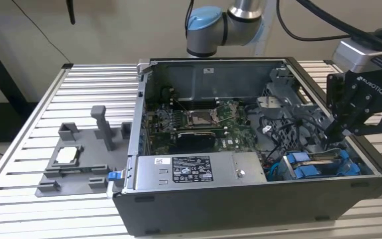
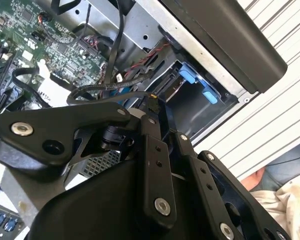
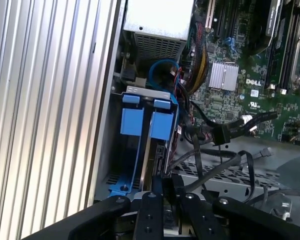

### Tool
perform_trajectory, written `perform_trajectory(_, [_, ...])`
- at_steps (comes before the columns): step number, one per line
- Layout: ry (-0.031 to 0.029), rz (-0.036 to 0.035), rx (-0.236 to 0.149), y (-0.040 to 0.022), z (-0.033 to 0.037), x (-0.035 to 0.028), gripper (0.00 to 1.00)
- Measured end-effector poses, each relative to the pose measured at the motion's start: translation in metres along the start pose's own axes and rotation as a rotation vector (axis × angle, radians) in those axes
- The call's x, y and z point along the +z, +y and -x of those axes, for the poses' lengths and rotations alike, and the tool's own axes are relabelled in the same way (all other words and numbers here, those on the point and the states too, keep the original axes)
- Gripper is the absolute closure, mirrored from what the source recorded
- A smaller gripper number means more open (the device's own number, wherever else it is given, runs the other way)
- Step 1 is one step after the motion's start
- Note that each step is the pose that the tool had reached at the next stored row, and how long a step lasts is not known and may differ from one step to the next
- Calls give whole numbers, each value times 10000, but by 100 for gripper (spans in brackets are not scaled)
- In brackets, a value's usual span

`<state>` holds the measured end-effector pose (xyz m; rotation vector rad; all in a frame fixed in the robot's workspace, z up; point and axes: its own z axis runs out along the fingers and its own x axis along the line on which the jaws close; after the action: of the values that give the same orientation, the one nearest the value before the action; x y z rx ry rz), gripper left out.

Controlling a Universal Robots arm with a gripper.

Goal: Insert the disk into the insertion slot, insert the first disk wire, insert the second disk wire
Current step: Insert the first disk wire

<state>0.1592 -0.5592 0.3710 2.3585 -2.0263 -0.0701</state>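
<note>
The gripper (image 1: 335,135) reaches down into the open computer case (image 1: 257,209), its tips just above the drive bay in the case's corner at the exterior view's lower right. The disk (image 1: 320,160) already sits in that bay, on edge in its blue carrier (image 3: 131,120), along the same case edge as the power supply (image 1: 191,172). In both wrist views the fingers (image 3: 149,207) are drawn almost together. Only a narrow gap remains, filled by a small dark piece that looks like a black wire connector (image 3: 158,181), just beside the disk's end. A black cable (image 2: 97,91) runs up to the tips in the second wrist view. The case stands mid-way across the slatted bench (image 1: 58,209).
</note>
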Motion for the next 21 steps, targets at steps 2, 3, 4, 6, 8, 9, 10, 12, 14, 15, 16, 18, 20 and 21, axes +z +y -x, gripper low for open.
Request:
perform_trajectory(2, [-18, 121, 1, -18, -9, 8, 81])
perform_trajectory(3, [-28, 173, 1, -28, -13, 15, 81])
perform_trajectory(4, [-35, 204, 1, -38, -16, 24, 81])
perform_trajectory(6, [-46, 228, 5, -58, -27, 41, 81])
perform_trajectory(8, [-54, 227, 71, -60, -32, 57, 81])
perform_trajectory(9, [-60, 227, 130, -61, -34, 66, 81])
perform_trajectory(10, [-65, 225, 189, -61, -36, 75, 81])
perform_trajectory(12, [-77, 223, 324, -62, -38, 92, 81])
perform_trajectory(14, [-86, 221, 454, -62, -40, 102, 81])
perform_trajectory(15, [-88, 220, 506, -63, -43, 105, 81])
perform_trajectory(16, [-90, 219, 529, -66, -51, 107, 81])
perform_trajectory(18, [-94, 221, 549, -72, -68, 113, 81])
perform_trajectory(20, [-97, 222, 593, -73, -84, 126, 81])
perform_trajectory(21, [-100, 222, 628, -74, -88, 135, 81])
